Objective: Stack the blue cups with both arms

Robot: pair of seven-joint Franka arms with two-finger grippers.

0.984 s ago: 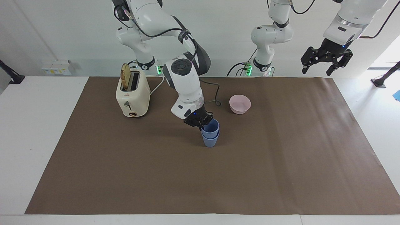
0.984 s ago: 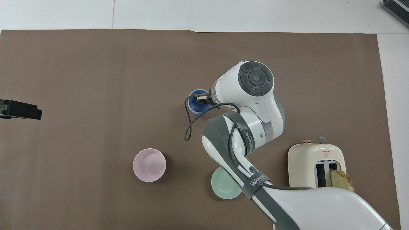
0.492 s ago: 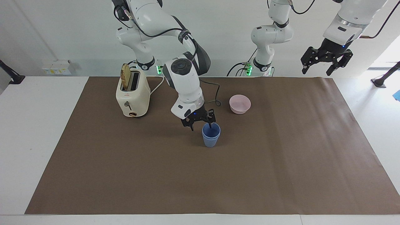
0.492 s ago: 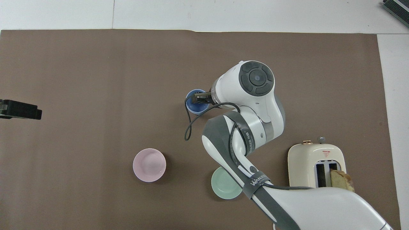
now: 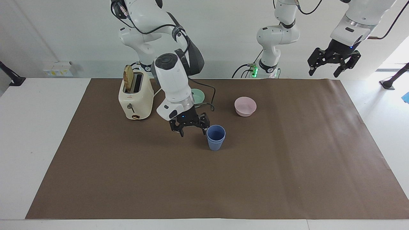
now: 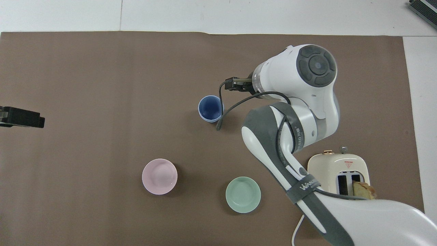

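Note:
Two blue cups (image 5: 216, 137) (image 6: 210, 108) stand nested, one inside the other, upright in the middle of the brown mat. My right gripper (image 5: 192, 131) (image 6: 235, 84) hangs open and holds nothing. It is over the mat just beside the cups, toward the right arm's end, and clear of them. My left gripper (image 5: 332, 68) (image 6: 20, 117) waits open, raised high over the left arm's end of the table.
A cream toaster (image 5: 135, 97) (image 6: 338, 172) with a slice of toast stands near the right arm's base. A pink bowl (image 5: 245, 106) (image 6: 159, 176) and a mint-green bowl (image 5: 197, 95) (image 6: 243, 194) sit nearer to the robots than the cups. The brown mat (image 5: 287, 179) covers the table.
My right gripper opened and let go of the upper cup, which dropped fully into the lower one. The gripper then drew away toward the toaster's end. The left arm has not moved.

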